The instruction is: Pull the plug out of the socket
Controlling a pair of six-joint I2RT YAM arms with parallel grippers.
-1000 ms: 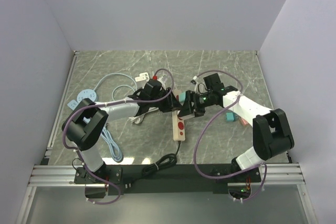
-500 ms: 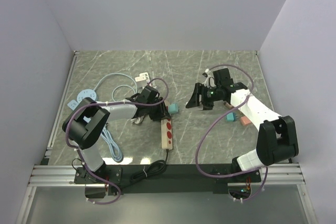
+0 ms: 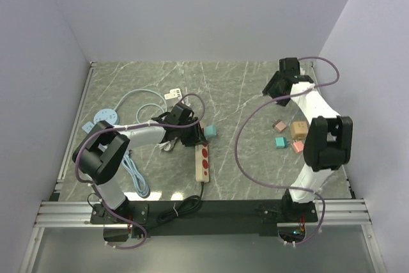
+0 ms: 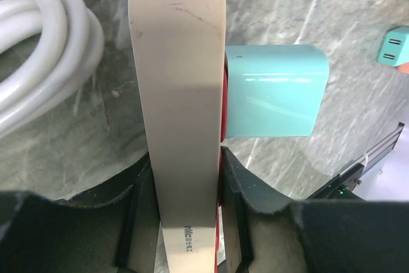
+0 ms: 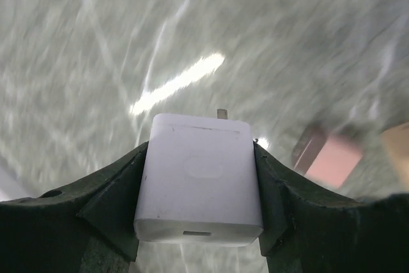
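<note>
**Plug Extracted; Set-Down Outstanding**

Left gripper [image 4: 184, 183] clamps the socket strip [image 4: 179, 81], teal adapter [image 4: 271, 91] alongside. Beyond, right gripper [image 5: 199, 158] is closed on the white plug [image 5: 198, 190], well apart from the strip. Next move calls for controlled release.

Power strip [image 3: 201, 160] lies mid-table [image 3: 249, 164] — an adapter [image 3: 210, 132] against its far end's right side; cable [image 3: 135, 177] at nine o'clock, small blocks [image 3: 287, 133] at three.

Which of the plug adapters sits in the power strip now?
The large teal adapter, pressed against the beige power strip that the left gripper holds. The white adapter is between the jaws of the right gripper; the small ones lie loose on the table.
</note>
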